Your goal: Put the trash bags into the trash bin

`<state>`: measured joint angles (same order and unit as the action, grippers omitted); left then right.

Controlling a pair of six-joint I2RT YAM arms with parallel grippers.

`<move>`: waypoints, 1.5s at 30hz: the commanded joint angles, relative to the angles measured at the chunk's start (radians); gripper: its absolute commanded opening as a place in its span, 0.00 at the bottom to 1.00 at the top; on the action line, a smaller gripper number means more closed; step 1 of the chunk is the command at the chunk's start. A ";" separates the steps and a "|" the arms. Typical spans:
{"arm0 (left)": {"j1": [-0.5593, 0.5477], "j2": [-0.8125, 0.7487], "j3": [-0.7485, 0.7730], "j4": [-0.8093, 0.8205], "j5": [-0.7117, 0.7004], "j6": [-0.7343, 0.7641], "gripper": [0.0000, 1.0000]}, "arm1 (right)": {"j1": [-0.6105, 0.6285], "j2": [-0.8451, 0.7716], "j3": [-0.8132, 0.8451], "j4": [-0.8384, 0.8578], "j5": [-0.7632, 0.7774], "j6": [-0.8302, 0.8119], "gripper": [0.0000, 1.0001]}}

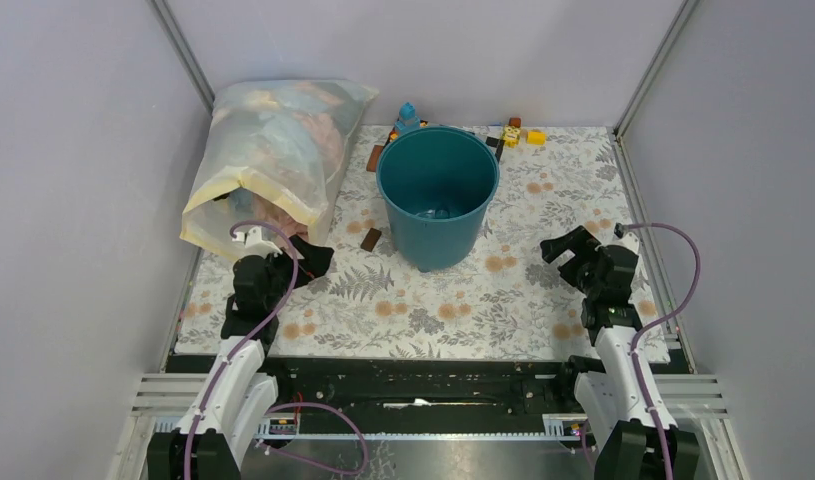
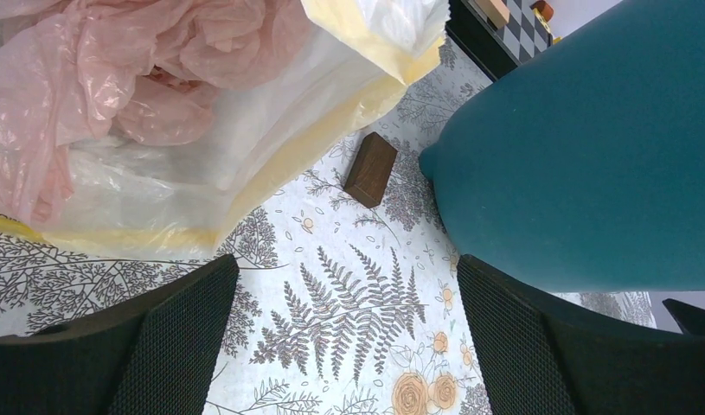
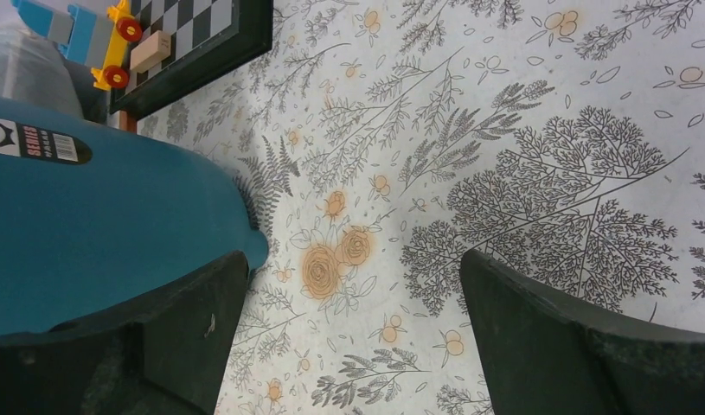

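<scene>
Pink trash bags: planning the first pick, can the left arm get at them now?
Probably yes: the open left hand sits close by the sack's yellow-edged mouth, where the pink trash bags show, with nothing visible in between.

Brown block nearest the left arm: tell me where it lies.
Top view: the brown block lies on the floral mat just left of the teal bin, between it and the big clear sack.
</scene>
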<state>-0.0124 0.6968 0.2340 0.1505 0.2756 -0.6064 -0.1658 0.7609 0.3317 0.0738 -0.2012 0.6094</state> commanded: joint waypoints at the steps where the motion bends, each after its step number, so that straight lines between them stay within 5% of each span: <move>1: -0.001 -0.001 -0.010 0.022 -0.059 0.004 0.99 | -0.001 0.013 -0.043 0.089 0.002 -0.011 1.00; 12: 0.000 -0.022 -0.004 -0.018 -0.132 -0.016 0.99 | -0.002 0.018 -0.085 0.146 -0.025 -0.014 1.00; 18: 0.000 -0.001 0.046 -0.083 -0.269 -0.173 0.96 | -0.002 0.009 -0.096 0.164 -0.029 -0.014 1.00; 25: 0.045 0.064 0.151 -0.160 -0.431 -0.336 0.65 | -0.003 0.003 -0.111 0.196 -0.045 -0.010 1.00; 28: 0.081 0.093 0.168 -0.178 -0.463 -0.379 0.60 | -0.002 0.005 -0.109 0.200 -0.048 -0.008 1.00; 35: 0.148 0.213 0.173 -0.080 -0.429 -0.379 0.76 | -0.002 0.026 -0.112 0.219 -0.059 -0.002 1.00; 45: 0.161 0.496 0.225 0.099 -0.317 -0.313 0.85 | -0.002 0.067 -0.101 0.233 -0.075 0.004 1.00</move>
<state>0.1440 1.1416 0.4171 0.0975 -0.1028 -0.9489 -0.1658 0.8192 0.2226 0.2584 -0.2558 0.6094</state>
